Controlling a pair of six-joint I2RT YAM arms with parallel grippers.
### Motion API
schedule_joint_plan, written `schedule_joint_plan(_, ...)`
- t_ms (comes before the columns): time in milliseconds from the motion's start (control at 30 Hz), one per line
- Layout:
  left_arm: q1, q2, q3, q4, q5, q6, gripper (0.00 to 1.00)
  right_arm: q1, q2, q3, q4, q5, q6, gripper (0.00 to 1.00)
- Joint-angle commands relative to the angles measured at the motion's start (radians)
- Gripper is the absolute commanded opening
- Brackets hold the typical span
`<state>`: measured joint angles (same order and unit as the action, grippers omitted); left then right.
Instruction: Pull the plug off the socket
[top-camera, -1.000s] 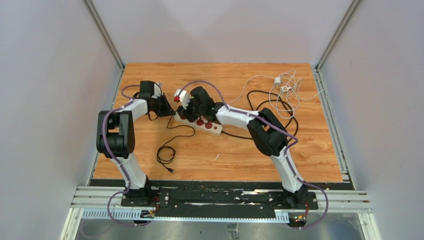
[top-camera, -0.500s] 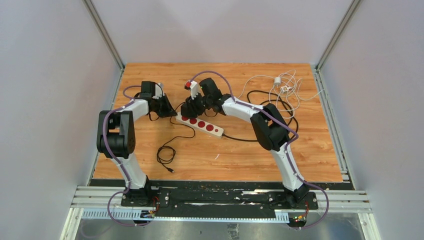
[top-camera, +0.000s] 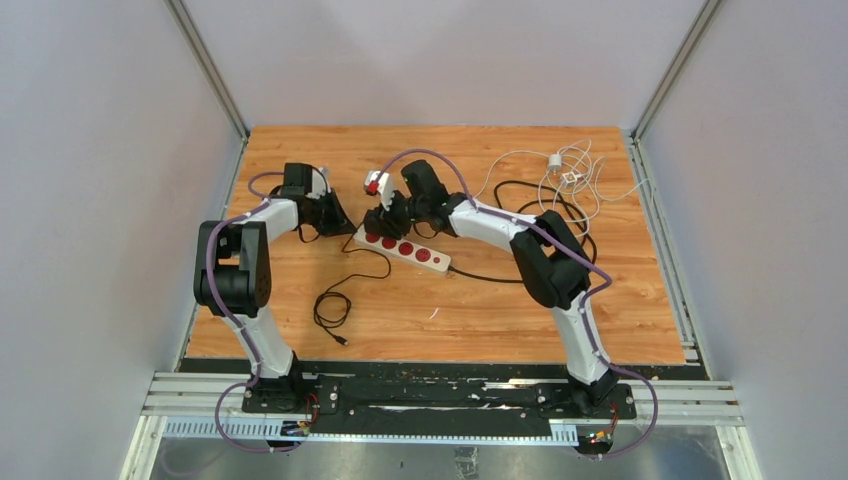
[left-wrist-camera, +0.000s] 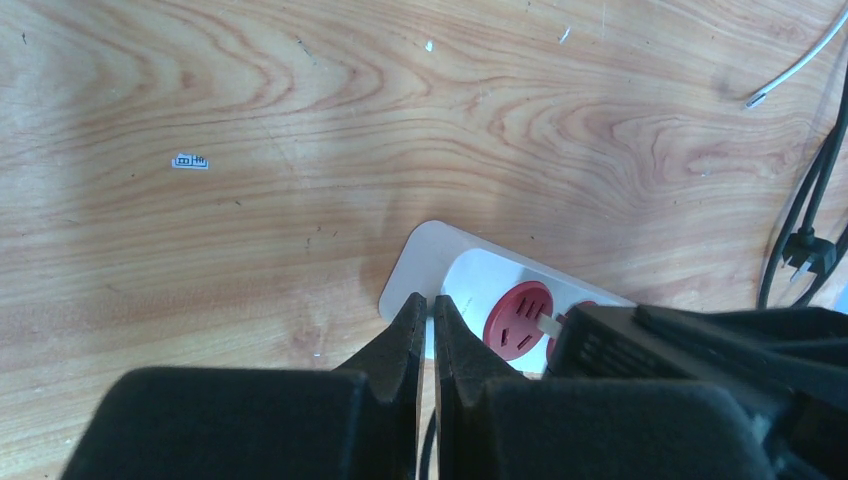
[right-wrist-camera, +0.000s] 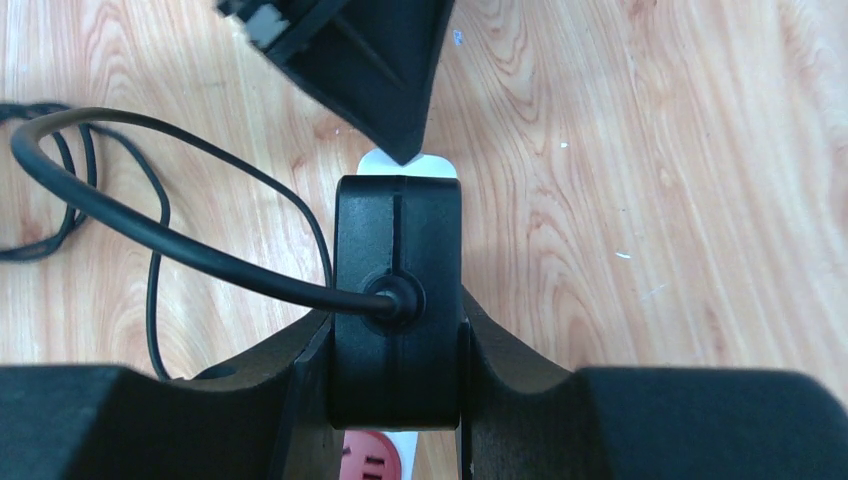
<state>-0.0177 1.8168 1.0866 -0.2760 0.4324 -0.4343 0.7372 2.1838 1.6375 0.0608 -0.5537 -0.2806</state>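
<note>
The socket (top-camera: 402, 247), a long white power strip with red outlets, lies slantwise mid-table. My left gripper (top-camera: 345, 224) is shut, its tips (left-wrist-camera: 427, 305) resting on the strip's white left end (left-wrist-camera: 435, 260), beside a bare red outlet (left-wrist-camera: 518, 318). My right gripper (right-wrist-camera: 397, 335) is shut on the plug (right-wrist-camera: 398, 290), a black block with its cable leaving the back. It holds the plug just above the strip's left end (right-wrist-camera: 405, 163). In the left wrist view a metal prong (left-wrist-camera: 546, 325) shows bare under the plug (left-wrist-camera: 640, 345).
The plug's black cable (top-camera: 335, 300) runs to a coil toward the near left. A white cable with a small charger (top-camera: 563, 172) and black cable loops (top-camera: 565, 215) lie at the back right. Grey walls close in three sides of the table.
My right gripper has moved only a little and still holds the plug just above the strip's left end. The left gripper has stayed on the strip's end.
</note>
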Motion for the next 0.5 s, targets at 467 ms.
schedule_joint_plan(467,-0.028,0.038,-0.062,-0.164,-0.003,0.014,0.25,0.01,-0.278,-0.023,-0.055,0.065,0.137,0.0)
